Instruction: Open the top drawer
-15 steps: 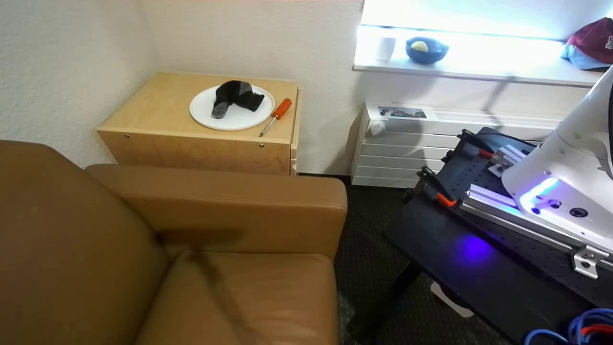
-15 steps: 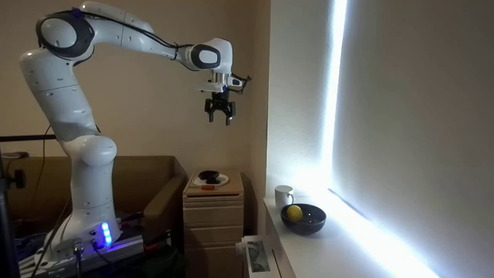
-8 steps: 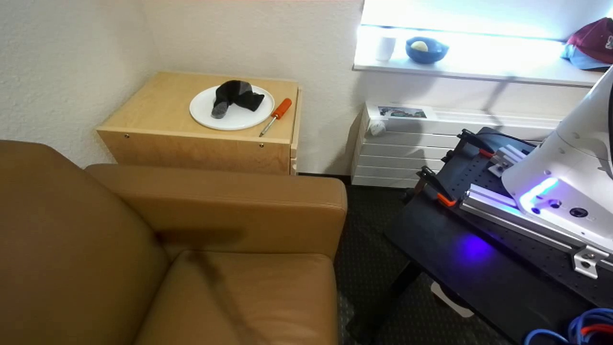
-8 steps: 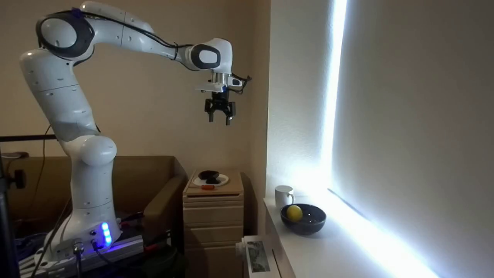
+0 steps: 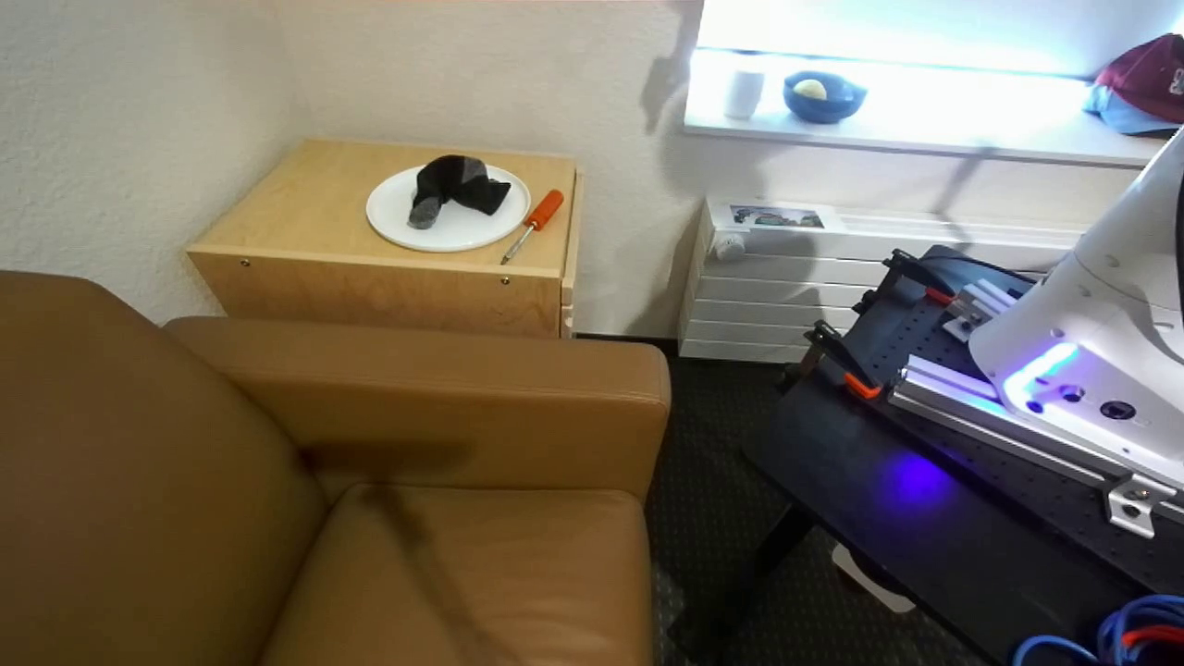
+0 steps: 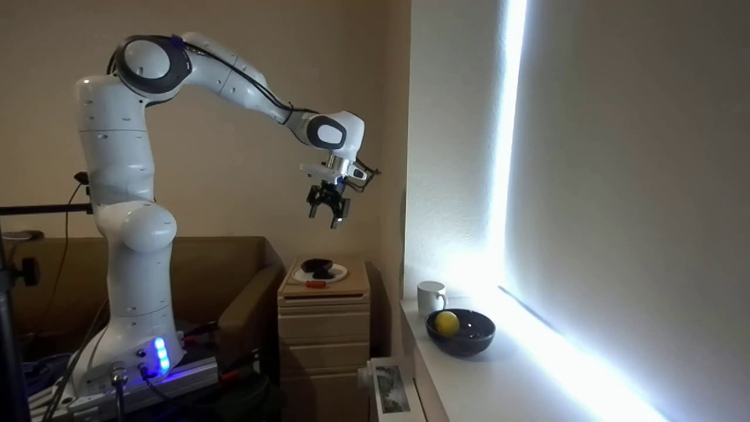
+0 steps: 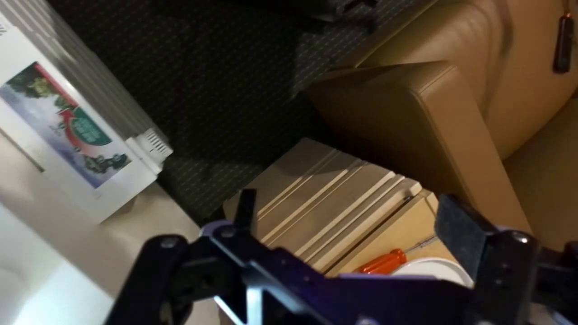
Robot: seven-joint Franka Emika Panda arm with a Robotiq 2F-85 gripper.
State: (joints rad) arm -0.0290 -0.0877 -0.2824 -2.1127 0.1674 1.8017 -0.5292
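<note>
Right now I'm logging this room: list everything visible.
Cabinet: one, tan, beside sofa
Top drawer: one, tan, cabinet front
Plate: one, white, on cabinet
Cloth: one, dark, on plate
Screwdriver: one, orange-handled, beside plate
Sofa: one, brown, beside cabinet
Tool: one, dark, on sofa
Mug: one, white, windowsill
Bowl: one, dark, windowsill
Round object: one, yellow, in bowl
Cap: one, maroon-blue, windowsill
Radiator: one, white, below windowsill
Table: one, black, near radiator
Clamps: two, black, on table
Cables: count unclear, blue-red, by table
Robot arm: one, white, on table
Gripper: one, black, arm's end
</note>
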